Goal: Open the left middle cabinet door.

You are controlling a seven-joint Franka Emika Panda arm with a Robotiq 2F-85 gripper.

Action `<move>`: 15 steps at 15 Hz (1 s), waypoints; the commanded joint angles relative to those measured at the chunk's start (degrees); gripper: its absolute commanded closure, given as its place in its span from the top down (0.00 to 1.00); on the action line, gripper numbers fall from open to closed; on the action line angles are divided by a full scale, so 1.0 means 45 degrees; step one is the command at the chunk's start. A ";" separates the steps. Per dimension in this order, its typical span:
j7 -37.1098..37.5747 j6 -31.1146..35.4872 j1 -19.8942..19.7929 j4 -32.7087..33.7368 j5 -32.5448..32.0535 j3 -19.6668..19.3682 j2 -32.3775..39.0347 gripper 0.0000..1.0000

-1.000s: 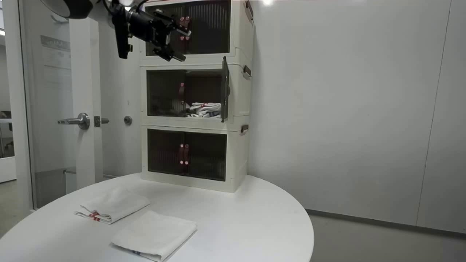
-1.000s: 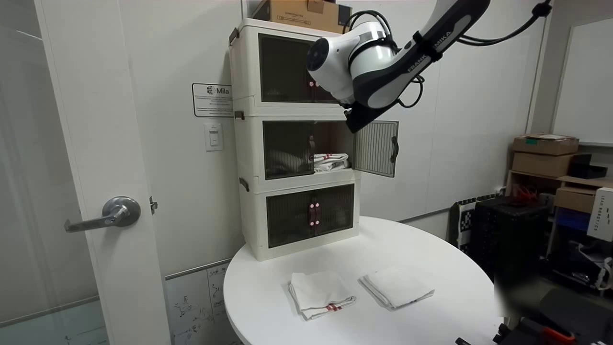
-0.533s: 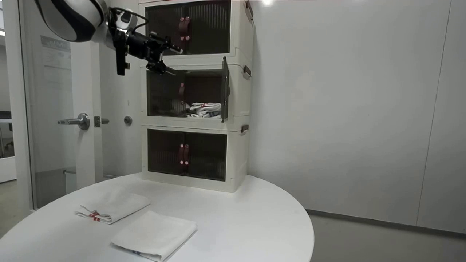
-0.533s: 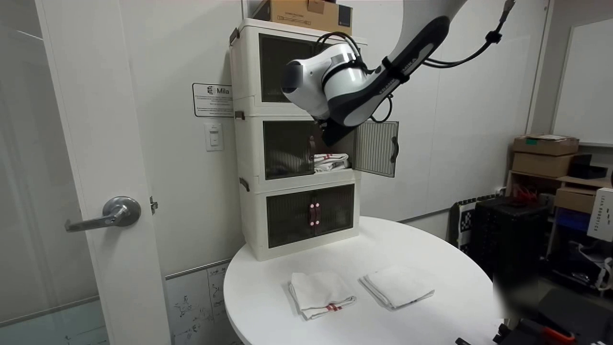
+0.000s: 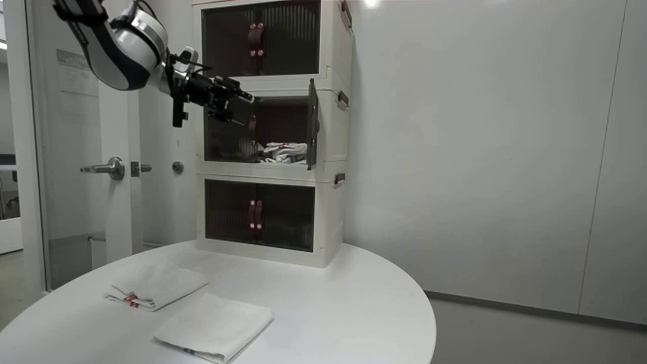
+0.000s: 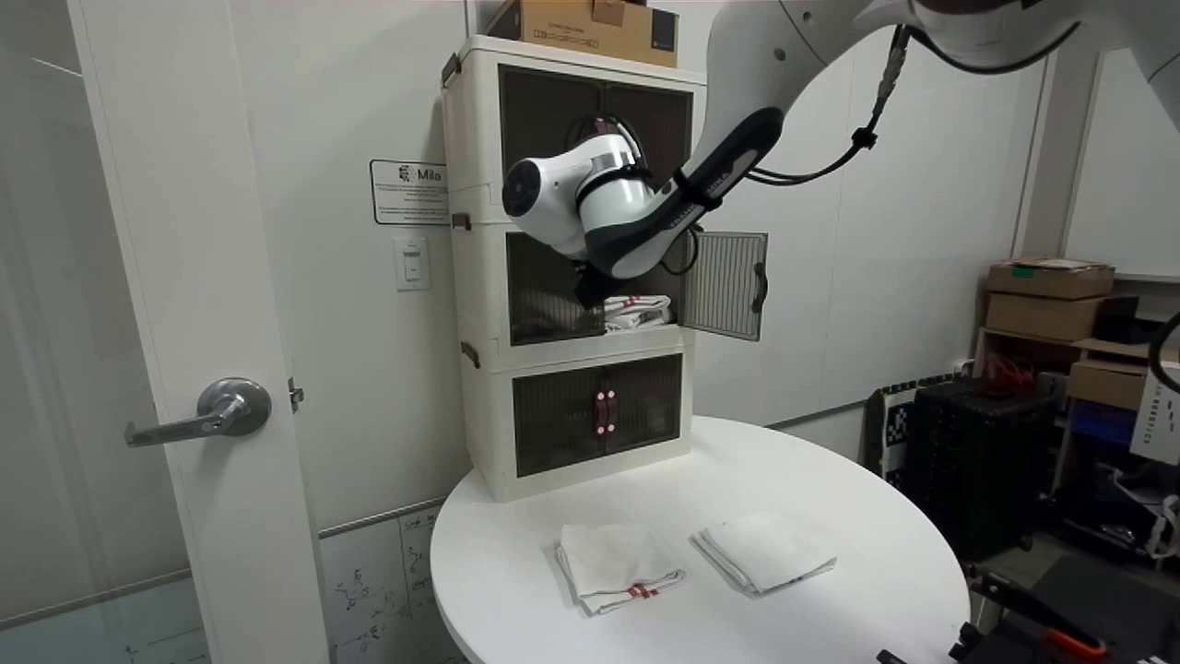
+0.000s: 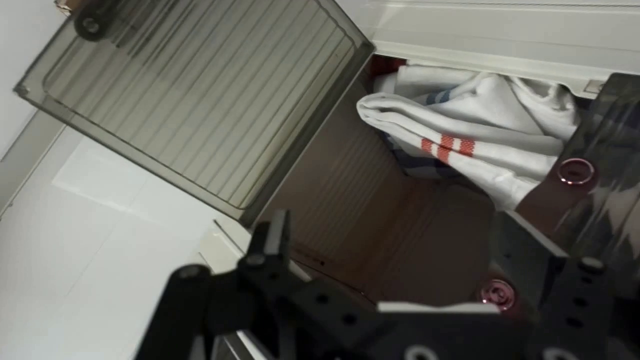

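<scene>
The left middle cabinet door (image 5: 222, 144) is a dark see-through panel in the white cabinet. It stands shut in both exterior views (image 6: 544, 295) and fills the right edge of the wrist view (image 7: 617, 115). Its dark red handle (image 5: 252, 131) runs along its inner edge. In the wrist view the handle (image 7: 550, 200) shows two pink studs and is partly hidden behind my right finger (image 7: 525, 250). My gripper (image 5: 247, 111) is open and empty in front of the middle tier, near the handle's top. In the wrist view, the gap of the open gripper (image 7: 392, 222) faces the open right compartment.
The right middle door (image 6: 726, 284) stands swung outward, and its ribbed panel (image 7: 200, 105) is at upper left in the wrist view. Folded white cloths (image 7: 480, 110) lie inside. Two folded cloths (image 5: 156, 285) lie on the round white table (image 5: 354, 313). A cardboard box (image 6: 590, 32) tops the cabinet.
The arm has come down from in front of the top tier to the middle tier, shifting left in an exterior view. The gripper has stayed open. The doors and cloths have not moved.
</scene>
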 commanded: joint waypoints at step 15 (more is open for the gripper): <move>0.0105 0.0112 0.0789 0.4156 -0.0527 -0.1445 0.3538 1.00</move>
